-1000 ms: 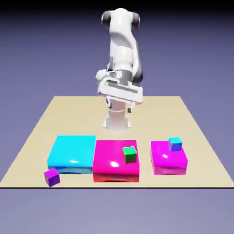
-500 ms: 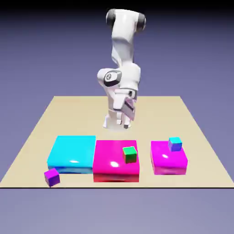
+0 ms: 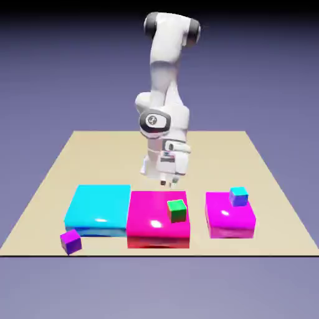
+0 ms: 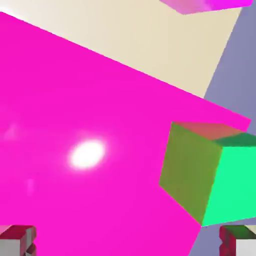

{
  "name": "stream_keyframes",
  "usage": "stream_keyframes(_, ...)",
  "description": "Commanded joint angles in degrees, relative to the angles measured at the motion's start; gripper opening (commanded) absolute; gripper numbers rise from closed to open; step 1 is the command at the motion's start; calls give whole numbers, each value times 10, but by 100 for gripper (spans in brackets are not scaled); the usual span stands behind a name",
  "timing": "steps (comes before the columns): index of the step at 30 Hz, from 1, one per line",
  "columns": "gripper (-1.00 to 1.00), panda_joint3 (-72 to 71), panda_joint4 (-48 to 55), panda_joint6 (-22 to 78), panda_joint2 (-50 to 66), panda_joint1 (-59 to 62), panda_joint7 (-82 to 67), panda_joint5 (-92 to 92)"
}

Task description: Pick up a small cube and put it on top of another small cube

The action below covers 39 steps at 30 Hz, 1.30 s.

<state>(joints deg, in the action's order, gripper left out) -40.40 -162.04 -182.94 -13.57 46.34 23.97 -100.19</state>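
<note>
On table [image 3: 261,174]: three blocks [image 3: 158,215], three small cubes [image 3: 177,211], one arm [image 3: 168,68]

Green cube [image 3: 177,211], seemingly olive-sided, on glossy magenta block [image 3: 149,218]

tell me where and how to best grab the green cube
I'd grip the green cube by two opposite upright side faces, coming from above. It sits on top of the magenta block, its top uncovered and its sides bare; in the hand view it looks turned relative to the open gripper, so the wrist probably needs a twist first.
</note>
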Motion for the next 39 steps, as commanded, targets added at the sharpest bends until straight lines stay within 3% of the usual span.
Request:
stream_keyframes(1, 0, -10, 0, -2, 5, 12, -5, -25)
stream_keyframes(20, 0, -199, -5, -42, 97, 233, -95, -494)
stream_keyframes(35, 0, -106, -22, 210, 365, 273, -465, -310)
stream_keyframes(36, -100, -106, -22, 210, 365, 273, -465, -310)
stream_keyframes(39, -100, -118, -20, 176, 329, 267, -415, -335)
